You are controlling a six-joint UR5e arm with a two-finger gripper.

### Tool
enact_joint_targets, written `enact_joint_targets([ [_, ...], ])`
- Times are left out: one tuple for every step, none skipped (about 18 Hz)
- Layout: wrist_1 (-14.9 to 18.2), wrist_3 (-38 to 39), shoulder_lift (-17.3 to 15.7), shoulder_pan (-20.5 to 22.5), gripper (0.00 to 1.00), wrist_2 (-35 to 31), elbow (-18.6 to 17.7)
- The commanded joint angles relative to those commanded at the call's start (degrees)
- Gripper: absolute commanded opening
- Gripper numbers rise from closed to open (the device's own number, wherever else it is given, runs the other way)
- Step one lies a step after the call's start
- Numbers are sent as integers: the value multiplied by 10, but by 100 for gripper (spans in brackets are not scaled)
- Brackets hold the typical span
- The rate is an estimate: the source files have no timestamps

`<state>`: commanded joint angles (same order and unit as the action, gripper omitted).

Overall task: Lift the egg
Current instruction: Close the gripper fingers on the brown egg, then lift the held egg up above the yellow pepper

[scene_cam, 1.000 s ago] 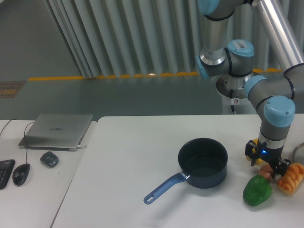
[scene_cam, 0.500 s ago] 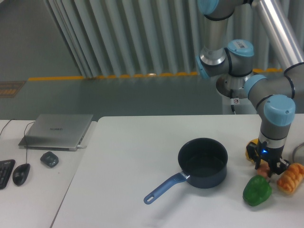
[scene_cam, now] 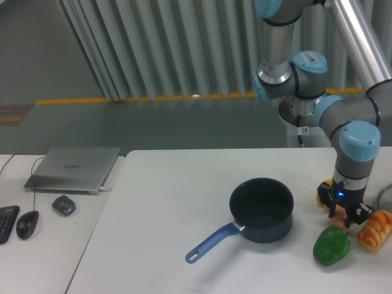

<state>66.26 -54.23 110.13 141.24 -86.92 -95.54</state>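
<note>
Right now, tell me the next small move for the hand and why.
Probably lift straight up a little. The hand is down on the egg, fingers apparently closed around it, with the green pepper just below and the bread roll beside it. A short vertical lift would clear both neighbours and show whether the grip holds; how firm it is cannot be seen.

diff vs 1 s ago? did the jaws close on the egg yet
The gripper has not visibly narrowed: its jaws were already close a second ago and still sit close around the egg, which is mostly hidden between them. A firm hold cannot be confirmed, and the egg has not been lifted. The arm barely shifted. The green pepper, bread roll, yellow pepper and blue saucepan stayed put.
</note>
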Motion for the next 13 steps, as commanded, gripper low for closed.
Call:
enact_joint_targets([
  [23,0,-4,0,19,0,14],
  [39,0,-5,1,19,0,25],
  [50,-1,-6,2,19,0,34],
  [58,-1,-10,3,19,0,41],
  [64,-2,-12,3,19,0,45],
  [70,-4,-14,3,19,1,49],
  [80,-4,-15,3,19,0,56],
  [93,-4,-20,3,19,1,62],
  [105,-5,-28,3,19,1,68],
  [111,-5,-32,3,19,1,69],
  [113,-6,-34,3,19,1,72],
  [119,-6,-35,3,19,1,76],
  [134,-5,-36,1,19,1,86],
])
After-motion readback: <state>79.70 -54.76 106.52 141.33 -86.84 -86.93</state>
